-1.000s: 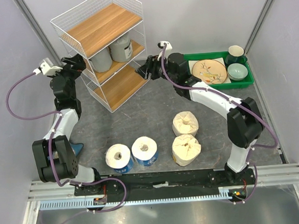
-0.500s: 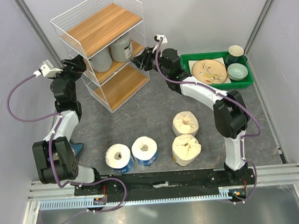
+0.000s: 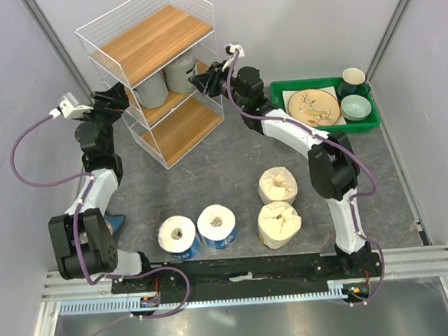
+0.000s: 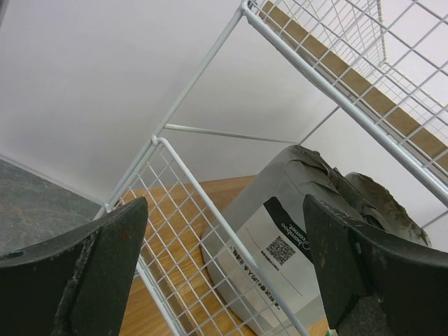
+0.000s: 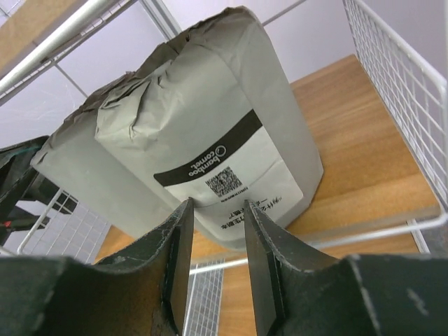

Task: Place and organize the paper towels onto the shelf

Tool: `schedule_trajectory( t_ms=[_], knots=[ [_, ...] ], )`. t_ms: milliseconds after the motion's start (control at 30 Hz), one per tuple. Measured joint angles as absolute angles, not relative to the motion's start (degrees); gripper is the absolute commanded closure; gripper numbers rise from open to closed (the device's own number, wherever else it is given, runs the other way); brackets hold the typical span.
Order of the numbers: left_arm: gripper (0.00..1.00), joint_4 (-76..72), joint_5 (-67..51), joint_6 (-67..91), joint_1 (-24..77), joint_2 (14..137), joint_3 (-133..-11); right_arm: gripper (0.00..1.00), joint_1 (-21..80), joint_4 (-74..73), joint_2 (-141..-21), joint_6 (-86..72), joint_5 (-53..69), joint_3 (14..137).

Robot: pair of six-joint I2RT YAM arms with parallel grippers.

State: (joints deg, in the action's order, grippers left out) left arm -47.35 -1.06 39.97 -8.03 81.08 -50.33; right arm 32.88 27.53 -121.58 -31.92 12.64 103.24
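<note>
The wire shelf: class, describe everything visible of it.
The shelf is a white wire rack with three light-brown wooden tiers, upright on the table, far left. Top and bottom tiers are bare; two grey-wrapped rolls stand on the middle one. The left pincer sits at its left side, the right pincer at its right; contact unclear.

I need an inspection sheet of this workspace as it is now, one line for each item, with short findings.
Surface: grey mat, no spills seen.
Job's things: two grey rolls stand on the middle tier of the shelf; two blue rolls and two cream rolls sit on the mat.
Clutter: green tray holding plate, mug and bowl.
Grippers: left claw open beside the shelf; right claw slightly open, empty, facing a grey roll.
Cables: purple cables loop off both arms, no snag seen.
Surroundings: pale walls; metal rail at the near edge.
</note>
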Motion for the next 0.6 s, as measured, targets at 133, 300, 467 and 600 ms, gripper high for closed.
schedule_trajectory(
  t_ms=[133,300,467,600],
  knots=[
    [0.01,-48.21,-1.74,40.53,-8.03,80.79,-50.02,0.58,32.88,27.22,-124.36,-32.1,13.26,107.18],
    [0.01,-48.51,-2.02,40.75,-8.05,80.79,-49.78,0.57,32.88,27.11,-125.64,-32.18,13.56,108.75],
    [0.01,-48.58,-2.09,40.91,-8.19,80.77,-49.6,0.57,32.88,26.83,-125.78,-32.18,13.82,109.23],
    [0.01,-48.6,-2.11,40.93,-8.19,80.49,-49.41,0.57,32.91,26.59,-126.5,-32.18,14.33,110.43]
  ],
)
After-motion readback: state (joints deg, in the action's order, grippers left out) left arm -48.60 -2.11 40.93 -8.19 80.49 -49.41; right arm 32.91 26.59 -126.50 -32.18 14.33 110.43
